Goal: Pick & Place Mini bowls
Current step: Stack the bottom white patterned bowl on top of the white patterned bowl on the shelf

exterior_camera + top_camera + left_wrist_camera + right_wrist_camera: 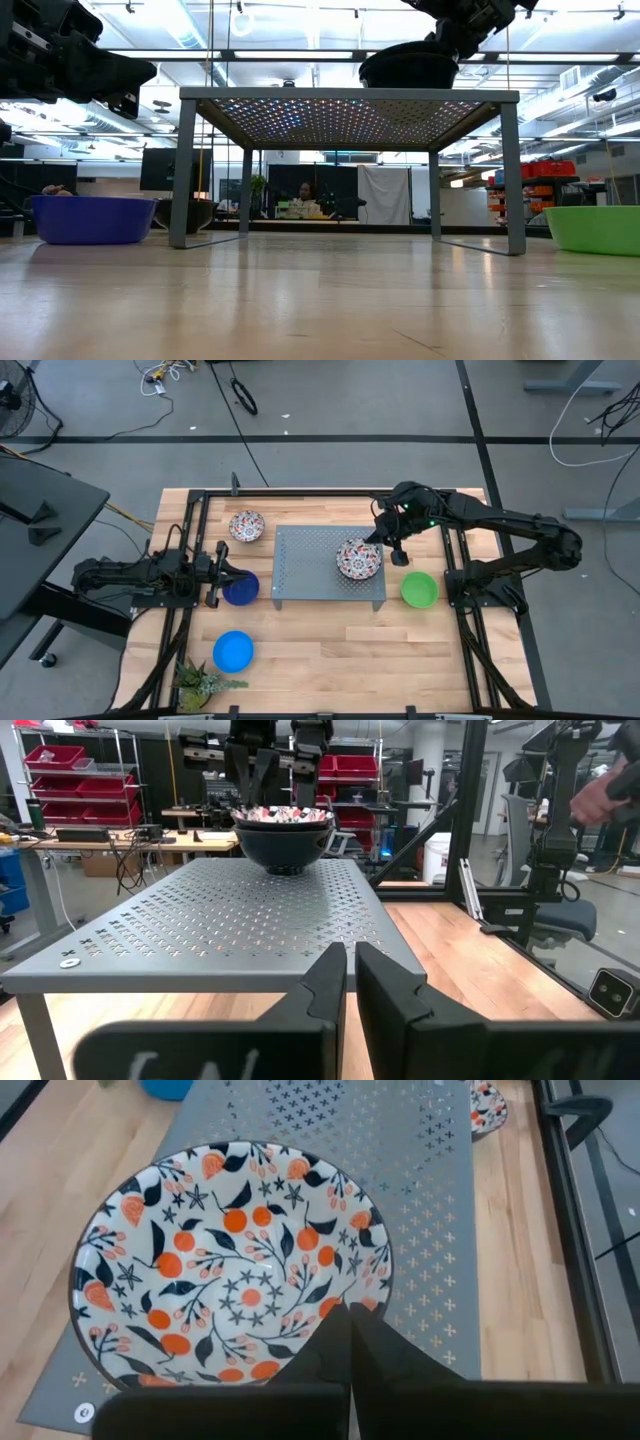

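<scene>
Right end effector (385, 538) sits, in the high view, at the rim of a floral bowl (358, 558) resting on the right half of the grey perforated tray (300, 565); its fingers are closed with nothing between them. The step in hand looks like the placing of this bowl on the tray, and the next move would call for lifting clear without tipping it. A second floral bowl (246, 525) lies on the tabletop (330, 640) off the tray's far left corner, a green bowl (419, 589) just right of the tray, a bright blue bowl (233, 651) nearer the front, close to a spiky plant (200, 682). The left end effector (222, 572) waits at the dark blue bowl (242, 590), left of the tray.

From table height, the floral bowl (408, 68) stands on the tray's top with the right arm above it; the dark blue bowl (92, 218) and green bowl (598, 228) flank the tray's legs.

The left wrist view shows the left end effector (350, 982) narrowed to a slit and holding nothing, the floral bowl (284, 838) well beyond it across the tray.

The right wrist view shows the right end effector (349, 1342) pinched shut at the near rim of the floral bowl (230, 1265).
</scene>
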